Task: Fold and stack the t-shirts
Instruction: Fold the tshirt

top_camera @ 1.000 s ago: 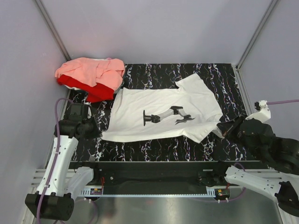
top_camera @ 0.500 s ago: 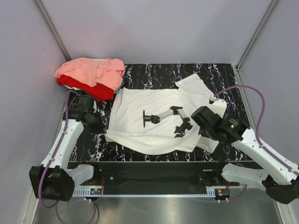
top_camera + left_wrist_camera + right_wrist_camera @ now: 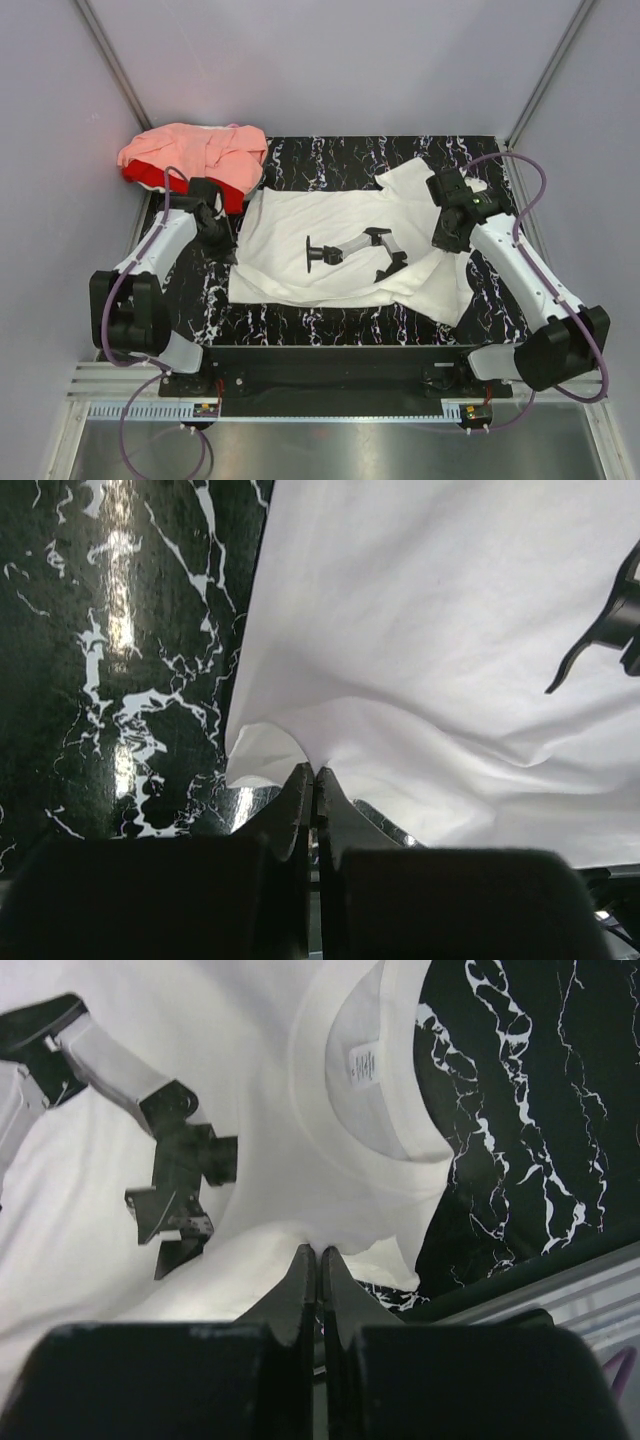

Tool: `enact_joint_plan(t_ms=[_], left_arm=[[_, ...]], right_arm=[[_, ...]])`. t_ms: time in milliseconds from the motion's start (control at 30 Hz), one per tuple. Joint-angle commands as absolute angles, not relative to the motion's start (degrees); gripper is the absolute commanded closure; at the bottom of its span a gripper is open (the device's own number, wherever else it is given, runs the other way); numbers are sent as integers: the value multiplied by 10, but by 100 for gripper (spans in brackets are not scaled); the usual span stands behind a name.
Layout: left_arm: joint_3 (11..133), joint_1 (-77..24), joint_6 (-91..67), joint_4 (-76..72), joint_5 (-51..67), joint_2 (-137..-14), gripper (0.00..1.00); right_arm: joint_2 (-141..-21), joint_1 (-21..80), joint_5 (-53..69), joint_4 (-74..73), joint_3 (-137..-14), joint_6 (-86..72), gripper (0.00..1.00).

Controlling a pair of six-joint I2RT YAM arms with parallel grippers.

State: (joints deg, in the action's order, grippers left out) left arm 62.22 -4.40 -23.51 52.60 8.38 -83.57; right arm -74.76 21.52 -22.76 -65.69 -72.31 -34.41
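Observation:
The white t-shirt with a black graphic print lies across the middle of the black marbled table. My left gripper is shut on its left hem corner; the wrist view shows the cloth pinched at the tips. My right gripper is shut on the shirt's near shoulder beside the collar, pinched at the tips, with the near part folded up over the body. The salmon-pink shirt lies crumpled on the red shirt at the table's back left corner.
Grey walls with metal corner posts close in the back and sides. The table's near edge meets a metal rail where the arm bases sit. Bare marbled surface shows along the front and at the back right.
Both grippers moved away from the near edge towards the back, carrying the shirt's near edge with them. The right arm swung in from the right over the shirt's shoulder; the left moved up the left side.

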Motion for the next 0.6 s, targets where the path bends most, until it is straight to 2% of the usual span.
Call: enact_joint_plan(t_ms=[0,167,333,467,567], left_arm=[[674,-46,-228,504,76,-867,100],[686,-46,-235,505,77,-828,100],[704,-47,-221,516,83,-745,100],[735,-48,-223,510,139,-751,100],[755,-61,-233,489,170,-776,100]], right_arm=[[-781,171,-210,-626,-777,-298,100],[-795,158,-191,-628,-863,-267,100],[-703,158,-167,-590,-873,-242,100],[-700,157,-196,-586,-880,-243,100],[-742,146,-175,-563,-874,-239,100]])
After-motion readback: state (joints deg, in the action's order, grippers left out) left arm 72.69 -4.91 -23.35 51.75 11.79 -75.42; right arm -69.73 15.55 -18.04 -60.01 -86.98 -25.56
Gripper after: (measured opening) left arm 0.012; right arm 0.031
